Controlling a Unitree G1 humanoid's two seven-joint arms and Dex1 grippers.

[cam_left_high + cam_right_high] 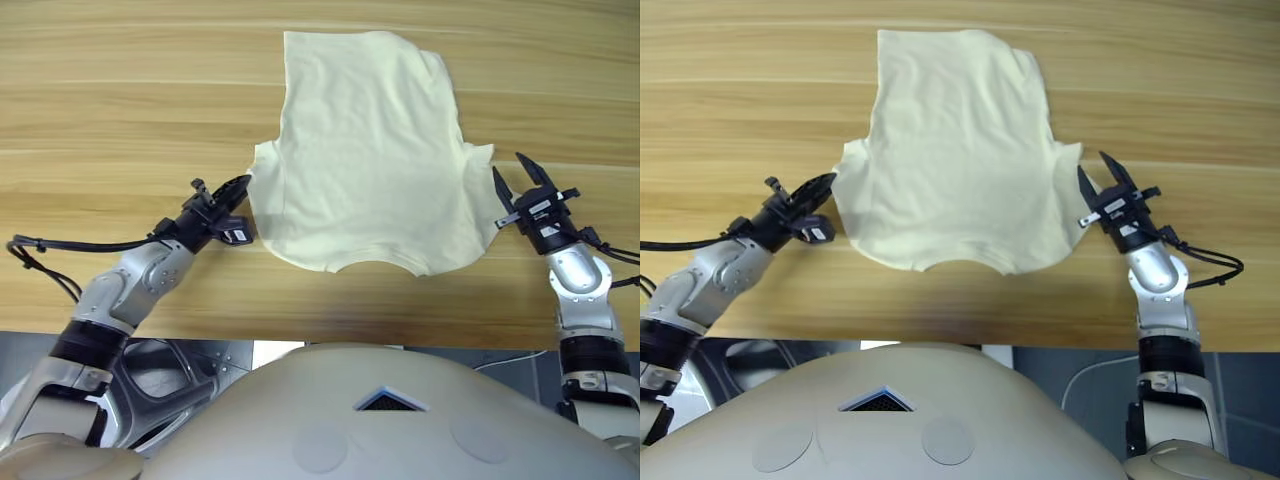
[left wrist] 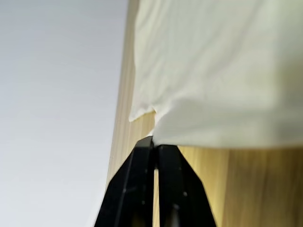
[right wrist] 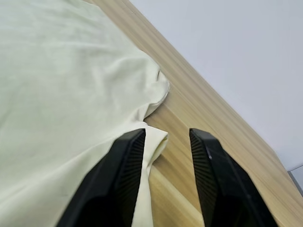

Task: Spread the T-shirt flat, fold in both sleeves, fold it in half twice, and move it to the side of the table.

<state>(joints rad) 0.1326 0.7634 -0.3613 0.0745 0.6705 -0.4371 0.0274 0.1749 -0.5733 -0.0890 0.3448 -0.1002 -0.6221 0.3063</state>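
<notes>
A gripper at each sleeve of the shirt
The shirt lies on the table, long axis pointing away from the robot, collar nearest. The left gripper is clenched, tips at the left sleeve; whether it nips cloth is unclear. The right gripper is spread, straddling the right sleeve.

T-shirt: plain pale yellow all over | table: light honey wood with fine darker grain streaks running across | left gripper: black fingers, small white label on its body | right gripper: black fingers with ribbed inner faces, small white label | cables: black
</notes>
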